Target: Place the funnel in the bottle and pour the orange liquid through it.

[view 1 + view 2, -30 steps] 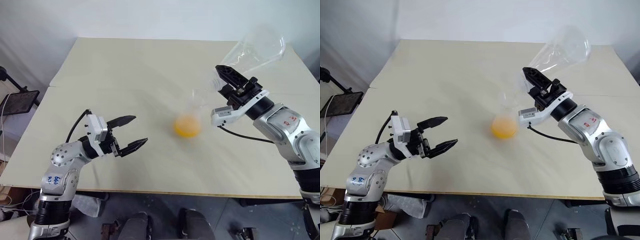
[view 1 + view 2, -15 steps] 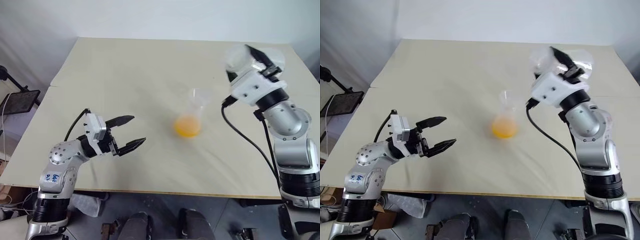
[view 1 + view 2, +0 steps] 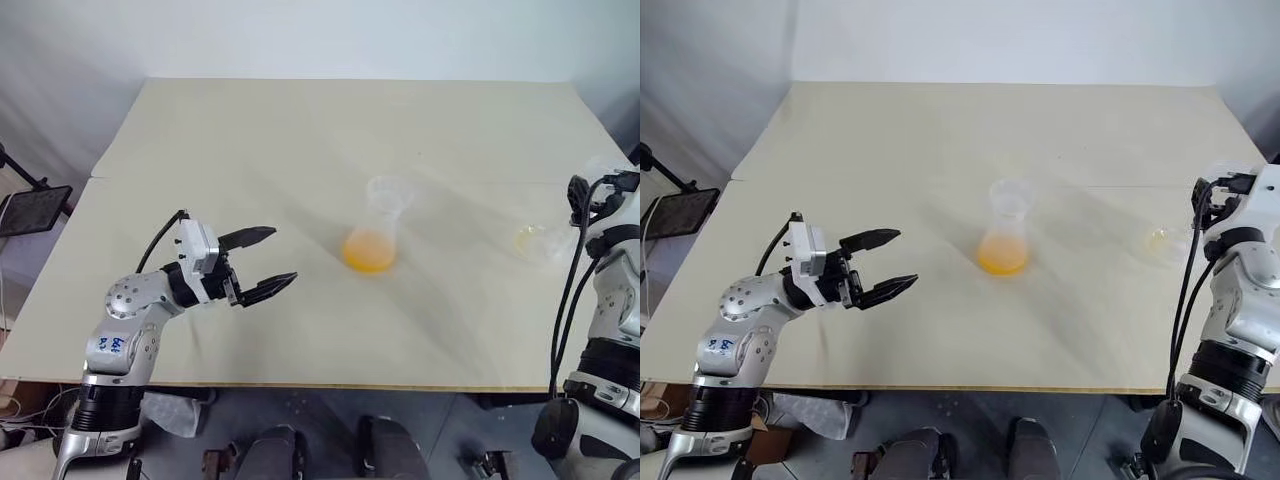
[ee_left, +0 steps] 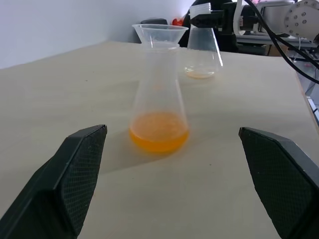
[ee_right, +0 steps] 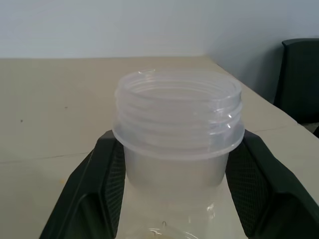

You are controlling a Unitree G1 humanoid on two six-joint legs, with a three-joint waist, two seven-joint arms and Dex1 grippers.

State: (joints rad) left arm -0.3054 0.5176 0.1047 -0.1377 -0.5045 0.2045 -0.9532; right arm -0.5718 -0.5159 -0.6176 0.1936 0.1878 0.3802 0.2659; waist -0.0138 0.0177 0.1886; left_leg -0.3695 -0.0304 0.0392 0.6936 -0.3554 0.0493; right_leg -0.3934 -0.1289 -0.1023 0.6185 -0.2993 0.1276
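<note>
Funnel (image 4: pixel 159 34) sits in bottle (image 4: pixel 158 107); right gripper (image 5: pixel 174 172) clamps the flask's (image 4: pixel 203 50) neck, left gripper (image 3: pixel 268 262) gapes empty.

Blue handwriting on the left arm (image 3: pixel 112 346) is too small to read.

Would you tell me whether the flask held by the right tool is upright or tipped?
Upright: the flask stands base-down on the table, only a thin orange film at its bottom, the right tool gripping its neck.

Bottle (image 4: pixel 158 99) clear glossy plastic; table (image 3: pixel 250 150) matt beige.
</note>
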